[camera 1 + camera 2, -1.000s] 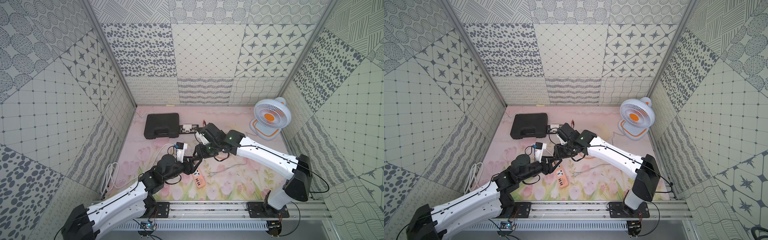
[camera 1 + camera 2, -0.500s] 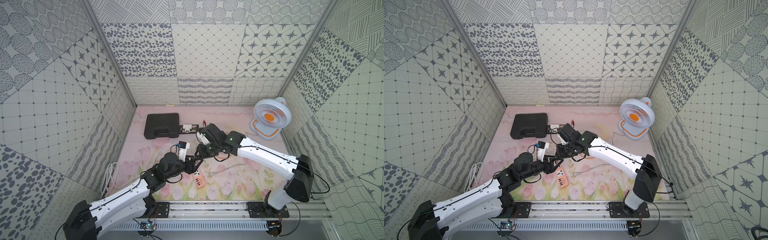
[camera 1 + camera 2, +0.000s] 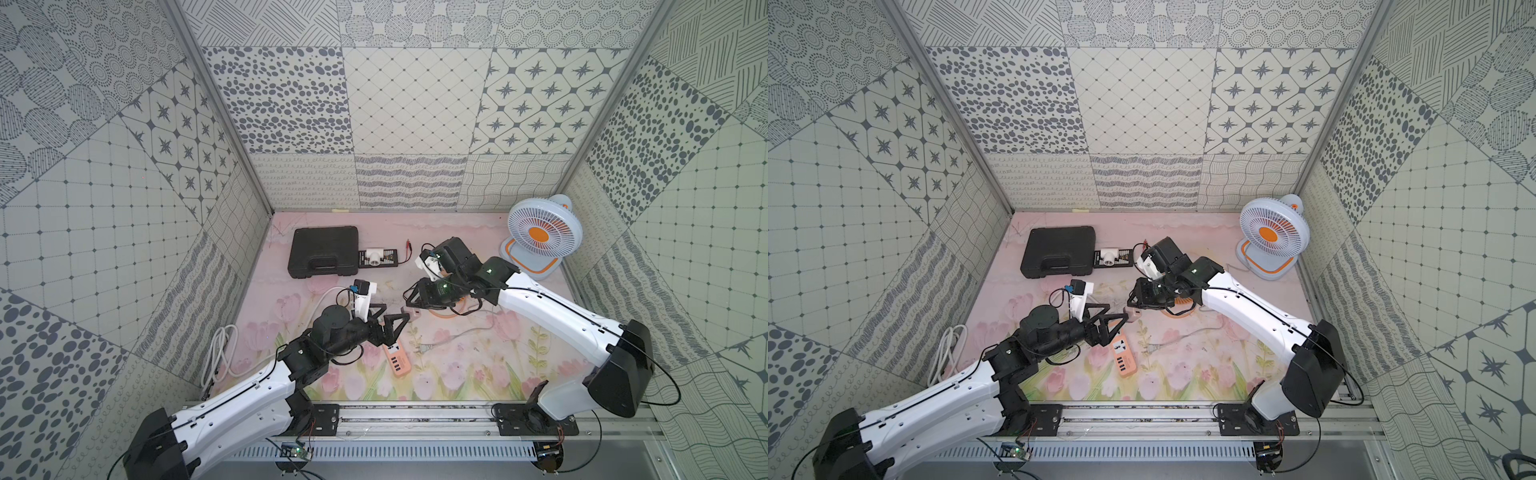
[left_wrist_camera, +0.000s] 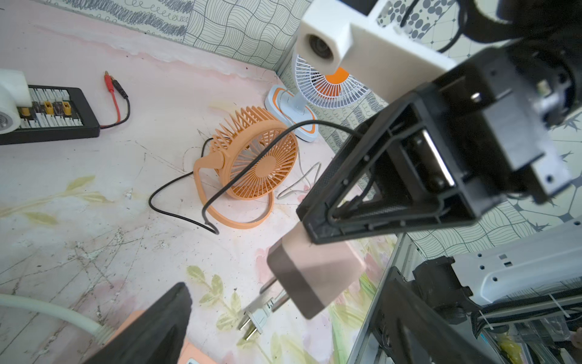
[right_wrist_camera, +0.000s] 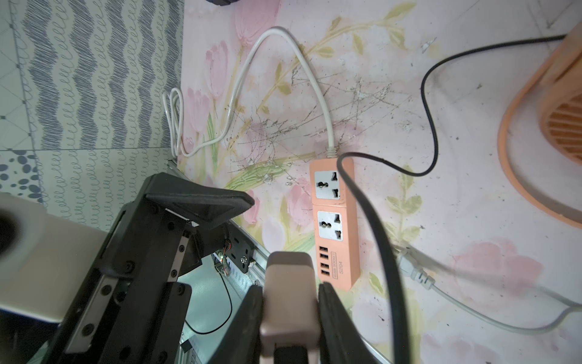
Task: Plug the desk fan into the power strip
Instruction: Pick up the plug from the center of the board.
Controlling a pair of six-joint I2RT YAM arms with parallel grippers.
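The small orange desk fan (image 4: 255, 164) lies on the mat under my right arm, and its black cord (image 5: 378, 227) runs to a pinkish plug (image 5: 288, 299). My right gripper (image 5: 289, 315) is shut on that plug and holds it above the mat, prongs pointing down. My left gripper (image 4: 283, 324) stands open beside the plug (image 3: 412, 311), with both fingers apart from it. The peach-orange power strip (image 5: 333, 220) lies flat below, with both white sockets free. It shows in both top views (image 3: 397, 359) (image 3: 1121, 357).
A white-blue fan (image 3: 544, 237) stands at the back right; its grey cord and two-pin plug (image 4: 255, 318) lie beside the strip. A black case (image 3: 324, 257) and a black board with a white adapter (image 4: 47, 113) sit at the back. The strip's white cord (image 3: 220, 357) coils at left.
My right gripper closed on the pinkish plug. My left gripper then opened wide and let go of it. My left arm stayed nearly in place, while my right arm drew back to the right.
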